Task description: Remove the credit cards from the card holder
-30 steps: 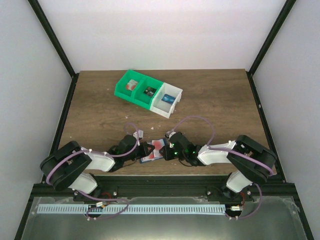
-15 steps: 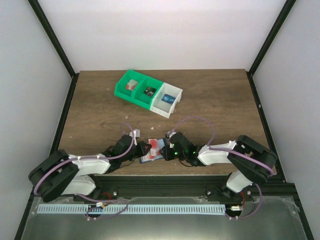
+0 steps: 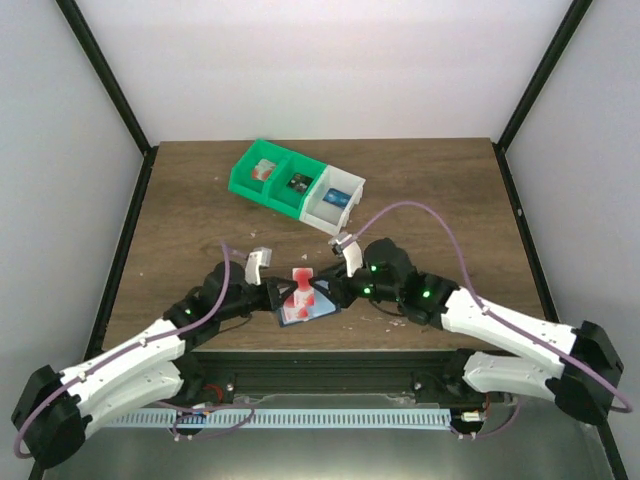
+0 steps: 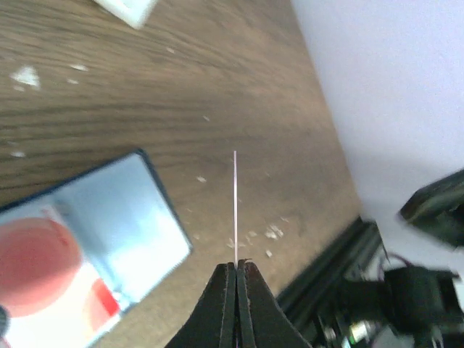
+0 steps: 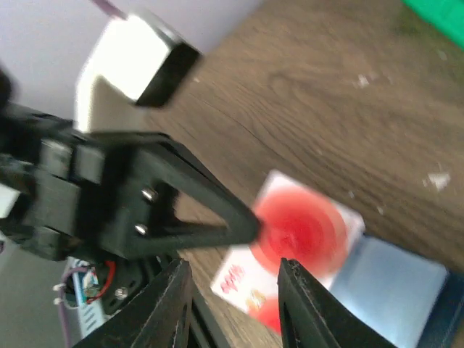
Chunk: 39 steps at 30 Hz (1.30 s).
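The navy card holder [image 3: 318, 309] lies open on the table near the front edge, with a red-and-white card [image 4: 43, 272] in its blue-grey pocket [image 4: 123, 214]. My left gripper [image 3: 277, 294] is shut on another red-and-white credit card [image 3: 301, 286] and holds it upright just above the holder. This card shows edge-on in the left wrist view [image 4: 235, 203] and flat-on in the right wrist view [image 5: 301, 243]. My right gripper [image 3: 336, 291] is open and empty, close to the holder's right side, with its fingers [image 5: 172, 297] on either side of the held card in its own view.
A green two-compartment bin [image 3: 272, 177] and an attached white bin [image 3: 340, 192] stand at the back middle, each holding small cards. The black frame rail [image 3: 320, 355] runs along the near table edge. Small white crumbs [image 4: 272, 233] lie on the wood.
Both arms have lifted their grippers higher over the table. My left gripper has drawn the red-and-white card up and away from the holder, and it now stands above it. The right gripper has risen well up.
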### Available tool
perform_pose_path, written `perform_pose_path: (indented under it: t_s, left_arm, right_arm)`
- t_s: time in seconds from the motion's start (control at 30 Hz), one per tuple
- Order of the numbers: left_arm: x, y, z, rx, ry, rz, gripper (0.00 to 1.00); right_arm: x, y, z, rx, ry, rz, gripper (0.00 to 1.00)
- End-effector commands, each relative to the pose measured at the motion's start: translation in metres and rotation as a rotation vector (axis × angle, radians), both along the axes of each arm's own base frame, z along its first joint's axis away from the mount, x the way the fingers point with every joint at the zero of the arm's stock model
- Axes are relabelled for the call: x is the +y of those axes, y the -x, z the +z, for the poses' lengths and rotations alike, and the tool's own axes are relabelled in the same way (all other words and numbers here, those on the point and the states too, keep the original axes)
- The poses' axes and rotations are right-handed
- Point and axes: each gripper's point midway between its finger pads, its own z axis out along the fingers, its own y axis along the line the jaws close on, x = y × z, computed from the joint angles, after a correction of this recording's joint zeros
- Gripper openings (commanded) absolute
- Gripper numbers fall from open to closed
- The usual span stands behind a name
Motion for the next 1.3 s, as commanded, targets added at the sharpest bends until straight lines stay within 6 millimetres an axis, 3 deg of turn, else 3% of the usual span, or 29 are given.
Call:
perform_pose_path:
  t_s: [0.0,0.1,0.27,0.4,0.8,0.9,1.07,1.17,1.2,1.23,1.27]
  left_arm:
    - [-0.020,0.044,0.016,0.017,0.034,-0.297,0.00]
    - [-0.025,0.059,0.035,-0.031,0.093,-0.392,0.00]
    - [-0.028,0.080,0.053,-0.095,0.177,-0.504,0.00]
    - [-0.031,0.093,0.053,-0.095,0.216,-0.586,0.00]
    - [-0.031,0.106,0.067,-0.171,0.272,-0.667,0.00]
    - [-0.031,0.106,0.066,-0.172,0.272,-0.669,0.00]
    - [-0.030,0.097,0.064,-0.167,0.248,-0.613,0.00]
    - [-0.027,0.078,0.061,-0.163,0.194,-0.501,0.02]
    - [-0.025,0.071,0.064,-0.164,0.186,-0.461,0.11]
    - [-0.023,0.064,0.067,-0.167,0.178,-0.423,0.14]
    - [-0.023,0.061,0.072,-0.178,0.187,-0.413,0.10]
  right_arm:
    - [-0.008,0.025,0.018,-0.057,0.077,0.161,0.36]
    - [-0.014,0.039,0.033,-0.071,0.065,0.219,0.43]
    - [-0.023,0.059,0.069,-0.119,0.007,0.294,0.47]
    - [-0.021,0.064,0.062,-0.098,0.044,0.340,0.48]
    - [-0.012,0.073,0.050,-0.064,0.049,0.431,0.49]
    - [-0.010,0.076,0.048,-0.053,0.034,0.451,0.40]
    - [-0.010,0.078,0.053,-0.060,0.003,0.447,0.01]
    - [-0.009,0.079,0.059,-0.061,-0.038,0.445,0.01]
    - [-0.008,0.081,0.060,-0.054,-0.053,0.446,0.01]
    - [-0.007,0.082,0.060,-0.048,-0.070,0.450,0.01]
    - [-0.006,0.083,0.058,-0.037,-0.080,0.454,0.00]
